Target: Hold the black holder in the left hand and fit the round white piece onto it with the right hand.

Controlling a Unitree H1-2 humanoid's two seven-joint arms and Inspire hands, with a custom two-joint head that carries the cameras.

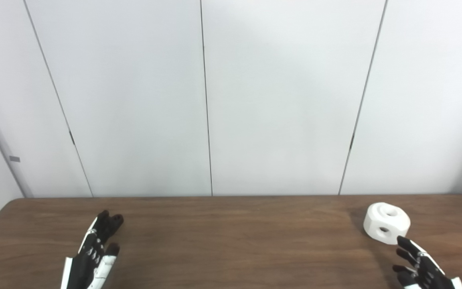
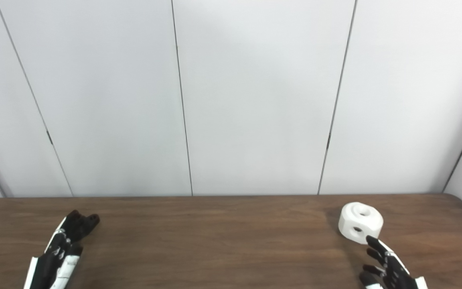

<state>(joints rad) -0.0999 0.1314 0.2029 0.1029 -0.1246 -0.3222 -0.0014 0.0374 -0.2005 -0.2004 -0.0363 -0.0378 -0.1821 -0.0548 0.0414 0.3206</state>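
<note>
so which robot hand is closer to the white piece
The right robot hand: its fingertips nearly reach the round white piece. The left robot hand is far across the table.

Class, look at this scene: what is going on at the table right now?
A robot is just starting. Its right hand, fingers apart, reaches toward the round white piece resting on the wooden table, not gripping it. The left hand is near a small black part; whether it grips it is unclear. Nothing is fitted yet.
</note>
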